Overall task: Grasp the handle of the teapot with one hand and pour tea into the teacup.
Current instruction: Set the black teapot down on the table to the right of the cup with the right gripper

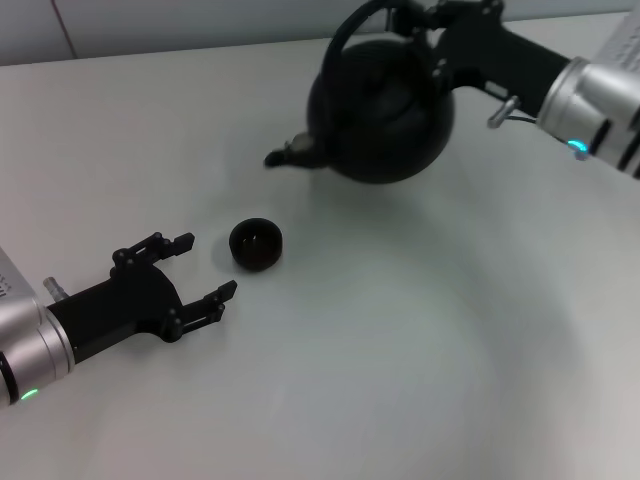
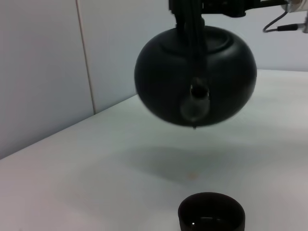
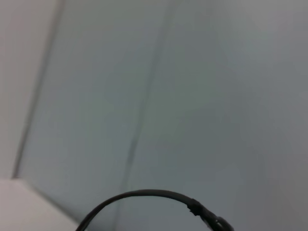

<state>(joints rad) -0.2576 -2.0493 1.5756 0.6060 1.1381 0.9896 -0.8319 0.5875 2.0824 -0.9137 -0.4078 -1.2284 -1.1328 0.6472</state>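
Observation:
The round black teapot (image 1: 385, 105) hangs in the air, tilted, its spout (image 1: 290, 155) pointing toward the teacup. My right gripper (image 1: 425, 15) is shut on the arched handle (image 1: 345, 35) at the pot's top. The small dark teacup (image 1: 256, 243) stands on the white table, below and ahead of the spout. My left gripper (image 1: 205, 268) is open and empty, resting just left of the cup. The left wrist view shows the teapot (image 2: 195, 77) raised above the table, spout facing the camera, and the teacup (image 2: 211, 214) close by. The right wrist view shows only part of the handle (image 3: 144, 198).
The white table (image 1: 420, 340) spreads around the cup. A pale wall (image 2: 48, 62) stands beyond the table's far edge.

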